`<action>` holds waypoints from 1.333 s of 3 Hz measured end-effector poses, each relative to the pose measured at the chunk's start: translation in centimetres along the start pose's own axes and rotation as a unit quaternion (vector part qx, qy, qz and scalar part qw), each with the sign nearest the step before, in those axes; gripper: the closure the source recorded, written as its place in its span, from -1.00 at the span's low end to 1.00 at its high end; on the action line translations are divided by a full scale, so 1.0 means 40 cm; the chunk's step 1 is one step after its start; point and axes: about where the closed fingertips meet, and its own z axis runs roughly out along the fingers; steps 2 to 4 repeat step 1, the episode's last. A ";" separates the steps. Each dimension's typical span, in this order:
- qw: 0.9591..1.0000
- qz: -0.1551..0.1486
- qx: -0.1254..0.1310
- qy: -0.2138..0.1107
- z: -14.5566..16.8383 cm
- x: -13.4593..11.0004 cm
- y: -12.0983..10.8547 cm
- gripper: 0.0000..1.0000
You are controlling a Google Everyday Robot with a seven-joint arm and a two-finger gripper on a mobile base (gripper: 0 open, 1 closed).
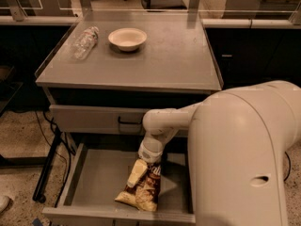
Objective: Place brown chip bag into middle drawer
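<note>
grey worktop (169, 55) is standing over the pulled-out middle drawer (94, 178). inside it, the hand (149, 160) is pointing down at the brown chip bag (141, 191), which is resting directly beneath it on the drawer floor. i cannot tell whether the hand is gripping it.

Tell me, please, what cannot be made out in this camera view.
Camera view:
- Middle drawer: right wall hidden behind the robot body; front cut off by the bottom edge.
- Bottle: label blurred.
</note>
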 end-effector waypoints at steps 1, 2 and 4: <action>1.000 0.000 0.000 0.000 0.000 0.000 0.000 -1.00; 1.000 0.000 0.000 0.000 0.000 0.000 0.000 -1.00; 1.000 0.000 0.000 0.000 0.000 0.000 0.000 -1.00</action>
